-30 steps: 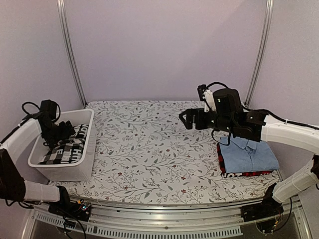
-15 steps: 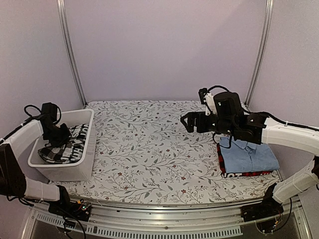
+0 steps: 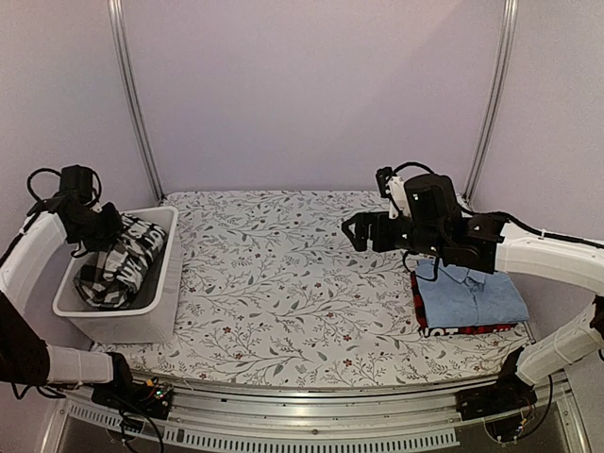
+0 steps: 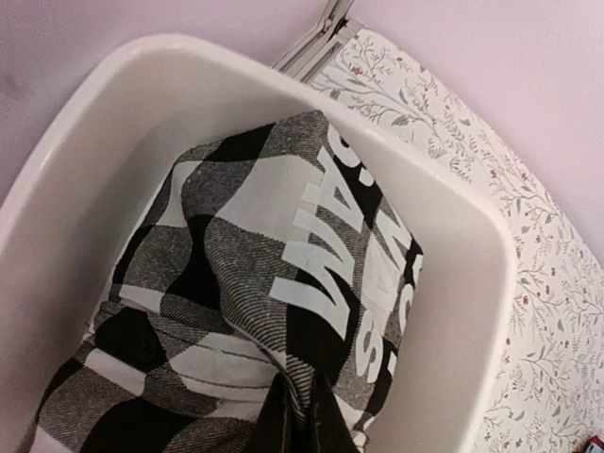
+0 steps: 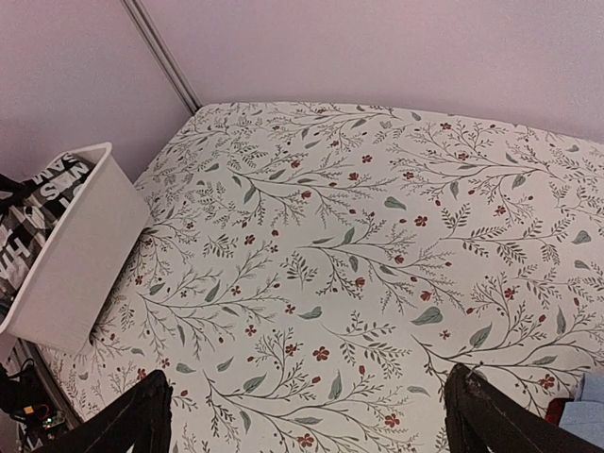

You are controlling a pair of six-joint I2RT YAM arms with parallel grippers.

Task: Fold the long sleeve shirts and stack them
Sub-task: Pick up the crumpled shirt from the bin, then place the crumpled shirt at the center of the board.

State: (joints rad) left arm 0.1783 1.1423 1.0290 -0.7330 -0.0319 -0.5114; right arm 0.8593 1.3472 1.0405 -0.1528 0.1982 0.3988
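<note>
Soft, even light with a lilac cast fills all 3 views, without glare. Shadows are faint, deepest inside the white tub. Nearest the left wrist camera, the checked shirt goes out of focus.

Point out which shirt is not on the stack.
The black-and-white checked shirt, bunched in the white tub and pinched by the left tool; the light blue shirt lies folded on the red-and-black one.
</note>
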